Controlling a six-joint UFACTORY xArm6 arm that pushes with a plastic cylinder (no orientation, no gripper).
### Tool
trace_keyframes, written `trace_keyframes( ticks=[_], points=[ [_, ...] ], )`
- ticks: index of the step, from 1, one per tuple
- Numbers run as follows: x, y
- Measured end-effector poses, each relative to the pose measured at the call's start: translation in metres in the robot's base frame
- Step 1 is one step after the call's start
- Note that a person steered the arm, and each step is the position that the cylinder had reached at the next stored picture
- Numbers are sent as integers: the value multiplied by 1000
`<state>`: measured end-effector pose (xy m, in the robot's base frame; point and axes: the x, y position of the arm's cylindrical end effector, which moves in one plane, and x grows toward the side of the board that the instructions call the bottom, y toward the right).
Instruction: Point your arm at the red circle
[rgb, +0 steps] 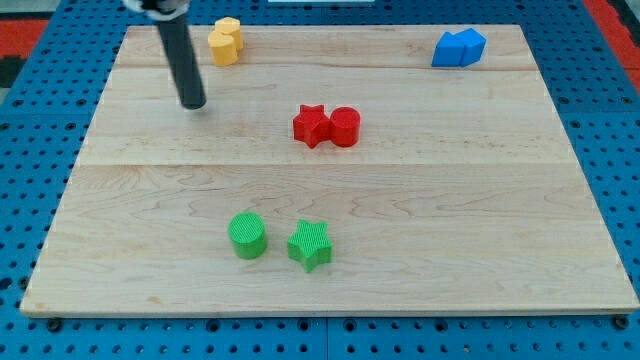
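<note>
The red circle (345, 127) stands on the wooden board (450, 230) a little above the middle, touching a red star (311, 125) on its left. My tip (193, 103) is at the end of the dark rod in the upper left part of the board. It is well to the left of the red star and the red circle, and slightly higher in the view. It touches no block.
A yellow block (225, 41) sits near the top edge, just up and right of the rod. A blue block (459, 47) sits at the top right. A green circle (247, 236) and a green star (310, 245) sit side by side near the bottom.
</note>
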<state>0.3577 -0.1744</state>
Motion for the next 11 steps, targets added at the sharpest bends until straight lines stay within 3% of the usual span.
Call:
trace_keyframes(
  ticks=[10, 11],
  points=[
    [8, 9],
    [-25, 72]
  ],
)
